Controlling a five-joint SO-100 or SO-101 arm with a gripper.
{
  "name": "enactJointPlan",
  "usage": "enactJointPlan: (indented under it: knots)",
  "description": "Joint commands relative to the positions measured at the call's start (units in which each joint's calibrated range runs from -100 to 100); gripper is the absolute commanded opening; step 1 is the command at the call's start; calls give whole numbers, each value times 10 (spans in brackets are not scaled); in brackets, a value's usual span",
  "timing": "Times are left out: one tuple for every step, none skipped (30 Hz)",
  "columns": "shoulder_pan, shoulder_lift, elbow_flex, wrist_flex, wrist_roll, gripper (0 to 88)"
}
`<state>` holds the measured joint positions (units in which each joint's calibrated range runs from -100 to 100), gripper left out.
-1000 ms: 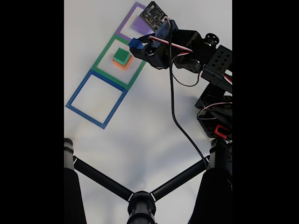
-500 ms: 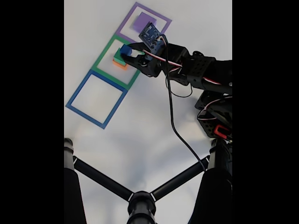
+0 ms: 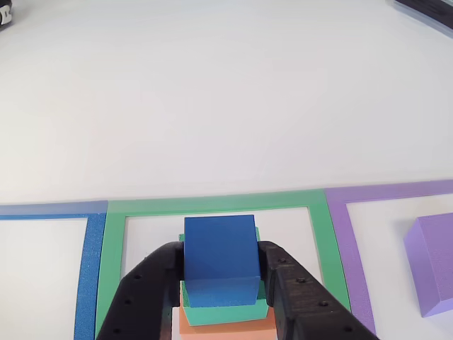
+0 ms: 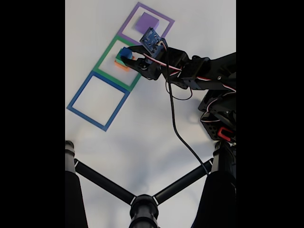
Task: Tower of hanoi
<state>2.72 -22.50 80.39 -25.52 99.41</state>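
**Blue cube square over the stack, ready to set down**

My gripper (image 3: 221, 283) is closed on the small blue foam cube (image 3: 220, 258), one black finger (image 3: 152, 283) on each side face. The cube sits directly over the green foam block (image 3: 260, 306), which lies on the orange foam block (image 3: 212, 326) inside the green taped square (image 3: 212, 202) on the white desk (image 3: 212, 92). I cannot tell whether cube and green block touch. A purple foam block (image 3: 430, 262) rests in the purple taped square (image 3: 396, 191) to the right
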Motion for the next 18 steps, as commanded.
enactJointPlan:
  knots:
    - [-11, 2, -26, -16, 6, 58]
    - [-11, 6, -29, -17, 6, 58]
    - [-11, 11, -32, -20, 6, 58]
    - [-11, 17, -35, -22, 6, 58]
    - [-11, 21, -36, -26, 6, 58]
    - [-11, 26, -38, -31, 6, 58]
    - [-10, 31, -41, -33, 6, 58]
    - [-9, 35, -43, -37, 6, 58]
    - [-7, 40, -46, -38, 6, 60]
    - [-5, 44, -46, -40, 6, 64]
    - [-3, 48, -46, -41, 6, 78]
    - [-2, 50, -46, -44, 6, 98]
    - [-1, 52, -46, -45, 6, 120]
    - [0, 54, -45, -47, 6, 143]
    - [2, 54, -42, -51, 6, 167]
    - [4, 54, -40, -52, 6, 184]
    - [4, 54, -39, -53, 6, 204]
    - [4, 54, -37, -54, 6, 219]
